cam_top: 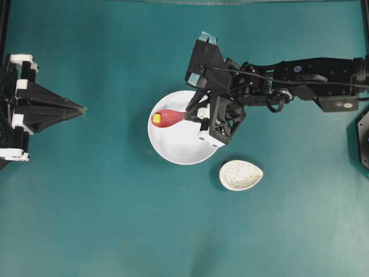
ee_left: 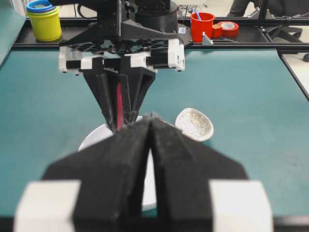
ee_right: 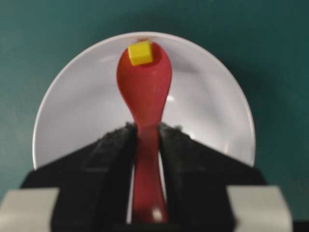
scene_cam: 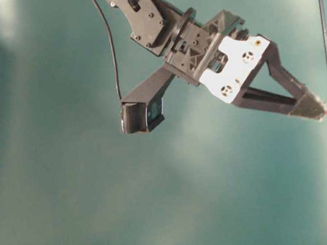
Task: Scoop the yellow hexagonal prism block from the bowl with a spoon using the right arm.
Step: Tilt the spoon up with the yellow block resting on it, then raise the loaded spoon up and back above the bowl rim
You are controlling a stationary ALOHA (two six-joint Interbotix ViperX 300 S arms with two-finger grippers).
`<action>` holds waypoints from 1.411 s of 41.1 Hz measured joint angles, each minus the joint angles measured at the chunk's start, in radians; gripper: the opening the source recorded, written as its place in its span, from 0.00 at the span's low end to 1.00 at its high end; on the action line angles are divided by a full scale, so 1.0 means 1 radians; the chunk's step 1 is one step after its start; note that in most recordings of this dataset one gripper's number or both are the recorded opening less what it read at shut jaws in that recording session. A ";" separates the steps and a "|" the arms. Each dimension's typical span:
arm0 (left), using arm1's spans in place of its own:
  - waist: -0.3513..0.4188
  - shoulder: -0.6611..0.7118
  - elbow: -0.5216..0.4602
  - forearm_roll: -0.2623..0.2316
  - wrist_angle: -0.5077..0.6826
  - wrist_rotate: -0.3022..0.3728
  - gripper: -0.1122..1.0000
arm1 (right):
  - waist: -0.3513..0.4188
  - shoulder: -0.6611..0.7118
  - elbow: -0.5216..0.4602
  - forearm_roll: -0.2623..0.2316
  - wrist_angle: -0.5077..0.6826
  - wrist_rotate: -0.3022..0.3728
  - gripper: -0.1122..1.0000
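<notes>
My right gripper (cam_top: 188,114) is shut on the handle of the red-pink spoon (cam_top: 168,118), whose scoop lies over the left part of the white bowl (cam_top: 179,147). The tiny yellow block (cam_top: 156,118) sits in the scoop near its tip. In the right wrist view the fingers (ee_right: 116,145) clamp the spoon (ee_right: 145,84), with the block (ee_right: 140,52) at the scoop's far end above the bowl (ee_right: 77,111). My left gripper (cam_top: 81,108) is shut and empty at the far left, well away from the bowl. The left wrist view shows its tips (ee_left: 151,121) closed together.
A speckled cream spoon rest (cam_top: 240,175) lies just right of and below the bowl. In the left wrist view a yellow cup stack (ee_left: 44,20), a red cup (ee_left: 202,25) and red tape (ee_left: 228,29) stand on the frame beyond the table's far edge.
</notes>
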 measured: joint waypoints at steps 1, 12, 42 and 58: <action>0.000 0.000 0.000 -0.002 0.000 0.000 0.10 | 0.002 -0.002 0.003 0.000 0.000 0.000 0.30; 0.000 0.000 0.000 0.000 0.000 0.000 0.10 | 0.011 -0.084 0.066 0.002 -0.069 0.000 0.30; 0.000 0.000 0.000 0.000 0.000 0.000 0.10 | 0.023 -0.387 0.258 0.032 -0.267 0.000 0.30; 0.000 -0.002 0.000 -0.002 0.000 0.000 0.10 | 0.023 -0.400 0.267 0.032 -0.268 0.000 0.30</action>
